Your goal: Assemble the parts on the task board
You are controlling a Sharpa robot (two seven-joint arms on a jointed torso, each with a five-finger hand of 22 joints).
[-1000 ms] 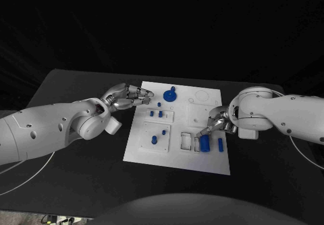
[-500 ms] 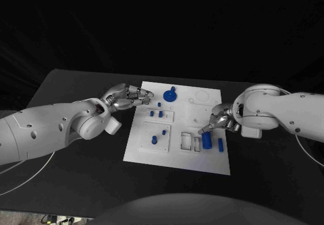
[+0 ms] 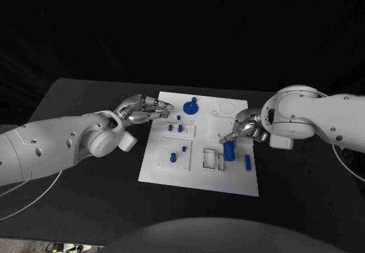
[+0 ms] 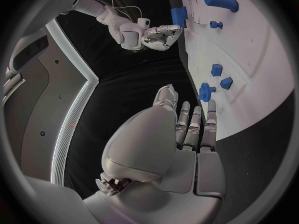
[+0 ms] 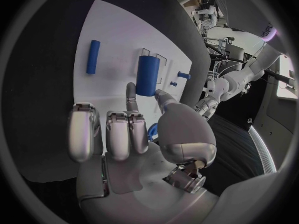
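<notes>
Pinching thick blue cylinder (image 3: 229, 151) between thumb and finger, your right hand (image 3: 245, 132) sits at 3 o'clock on task board (image 3: 199, 180). Slim blue rod (image 3: 248, 163) lies just beside. Left hand (image 3: 144, 110) at 10 o'clock edge, fingers stretched out, holding nothing.

This is a robotics lab or a test stand. A black table (image 3: 84, 174) stands before black curtains (image 3: 182, 42) that close the back from 10 to 2 o'clock. A white task board (image 3: 199, 179) with cut slots lies in the middle like test equipment.
</notes>
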